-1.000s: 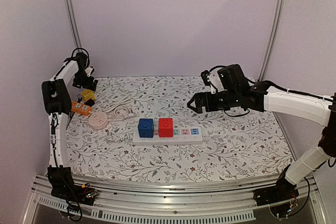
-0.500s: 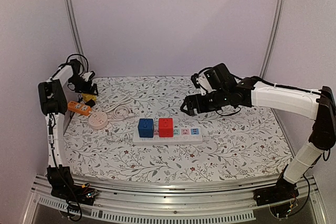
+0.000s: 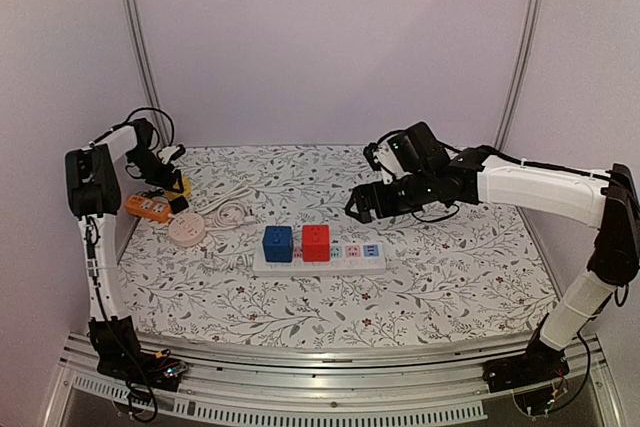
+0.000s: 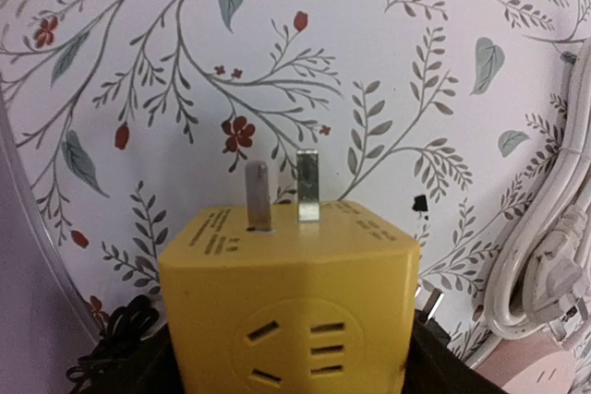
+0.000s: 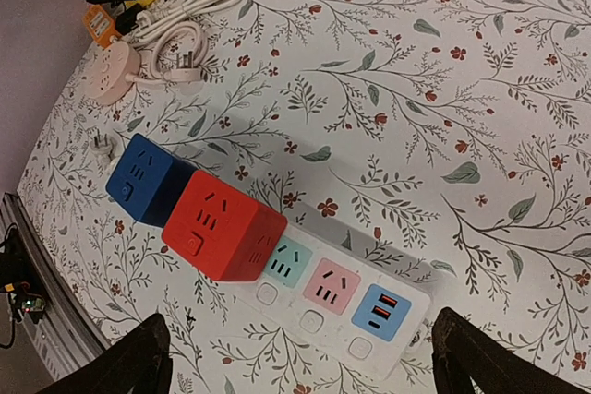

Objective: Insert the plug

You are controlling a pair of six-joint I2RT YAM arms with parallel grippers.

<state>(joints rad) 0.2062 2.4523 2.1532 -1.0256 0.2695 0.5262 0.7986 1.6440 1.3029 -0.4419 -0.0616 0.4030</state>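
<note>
Left jaws dropped around yellow plug [image 4: 286, 306], far-left counter [image 3: 450, 277] corner, pinch unclear; right jaws spread. Next: clamp, carry to power strip [image 3: 360, 259].

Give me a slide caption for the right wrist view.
Open right gripper above a white power strip carrying a blue cube adapter and a red cube adapter on a floral tablecloth.

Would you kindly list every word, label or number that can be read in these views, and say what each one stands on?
No text here is legible enough to quote.
Yellow plug cube: small dark print beside its prongs, too blurred to read.
Power strip: no lettering visible, only sockets and buttons.
Red cube and blue cube: no lettering visible.
</note>
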